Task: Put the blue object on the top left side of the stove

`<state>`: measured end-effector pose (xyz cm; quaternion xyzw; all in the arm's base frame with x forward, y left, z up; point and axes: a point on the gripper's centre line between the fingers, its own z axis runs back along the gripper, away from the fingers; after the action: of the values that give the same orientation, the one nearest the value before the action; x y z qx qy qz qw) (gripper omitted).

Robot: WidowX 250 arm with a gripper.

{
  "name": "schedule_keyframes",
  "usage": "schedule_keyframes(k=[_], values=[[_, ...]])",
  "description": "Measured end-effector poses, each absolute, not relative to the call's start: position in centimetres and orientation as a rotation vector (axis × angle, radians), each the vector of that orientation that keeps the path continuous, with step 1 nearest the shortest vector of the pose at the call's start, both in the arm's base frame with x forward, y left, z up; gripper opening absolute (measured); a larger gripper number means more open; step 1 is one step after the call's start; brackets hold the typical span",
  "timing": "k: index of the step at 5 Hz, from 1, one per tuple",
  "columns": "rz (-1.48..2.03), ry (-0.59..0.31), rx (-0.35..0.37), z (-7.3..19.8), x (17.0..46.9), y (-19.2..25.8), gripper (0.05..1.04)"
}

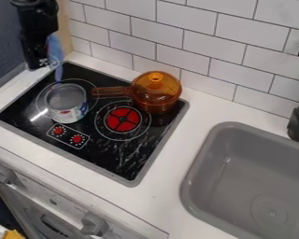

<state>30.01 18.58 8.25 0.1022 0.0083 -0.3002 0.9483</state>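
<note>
The black gripper (45, 61) is at the upper left, over the stove's (130, 163) top-left corner. It is shut on the blue object (55, 49), a long, slim thing held nearly upright at the gripper's right side. The lower end of the blue object narrows and hangs over the upper-left burner area, just behind a metal can. Whether that end touches the stove I cannot tell.
An open metal can (66, 103) stands on the left burner. An amber lidded pot (157, 93) sits at the stove's back right, its handle toward the can. A grey sink (239, 186) is at the right, and a tiled wall (183, 42) runs behind.
</note>
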Motion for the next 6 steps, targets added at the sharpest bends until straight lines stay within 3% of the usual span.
schedule_keyframes(k=[2,4,5,6], values=[[-0.630,0.078,0.179,5.6,33.1,20.8,0.128],[-0.661,0.080,0.149,3.4,34.8,21.4,0.158],[-0.662,0.051,0.123,3.5,35.2,21.2,0.380],[-0.656,0.035,0.112,3.3,35.0,21.6,0.708]])
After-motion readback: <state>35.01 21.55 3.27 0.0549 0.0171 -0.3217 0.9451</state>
